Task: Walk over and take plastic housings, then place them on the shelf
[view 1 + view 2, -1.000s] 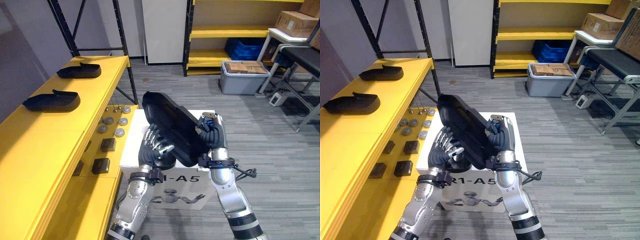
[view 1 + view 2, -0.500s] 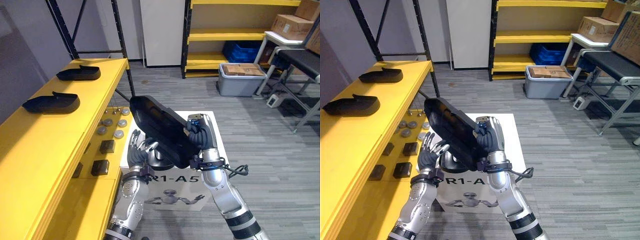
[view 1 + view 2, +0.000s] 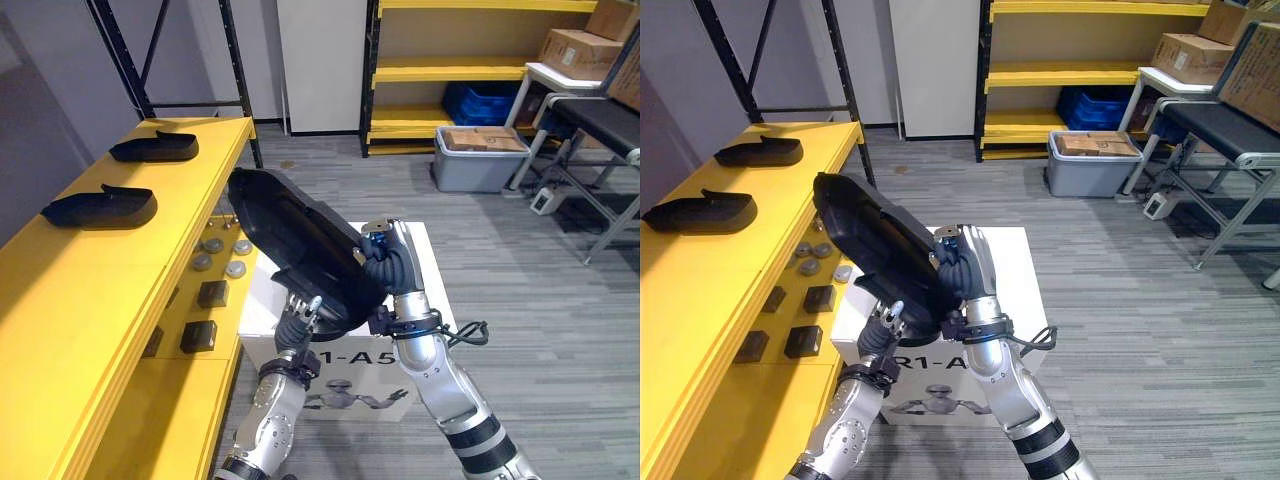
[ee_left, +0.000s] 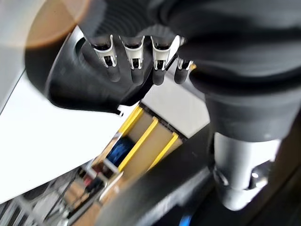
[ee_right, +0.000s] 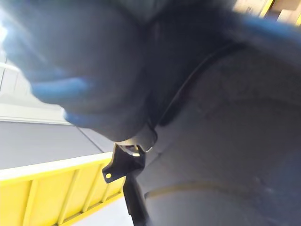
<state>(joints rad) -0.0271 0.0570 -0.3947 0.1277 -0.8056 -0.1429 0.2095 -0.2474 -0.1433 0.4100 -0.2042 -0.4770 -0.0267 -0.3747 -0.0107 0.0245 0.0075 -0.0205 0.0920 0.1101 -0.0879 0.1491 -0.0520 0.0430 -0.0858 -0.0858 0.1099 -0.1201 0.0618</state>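
Black housing [image 3: 295, 238] | R hand [image 3: 388, 265] clamped on edge | L hand [image 3: 303, 310] flat beneath

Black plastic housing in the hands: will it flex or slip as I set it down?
Probably stiff: the black plastic housing holds its curved shape though tilted and gripped at one edge by the right hand. Likely light for its size, being a hollow shell. Its smooth surface could slip, so the left hand underneath looks useful.
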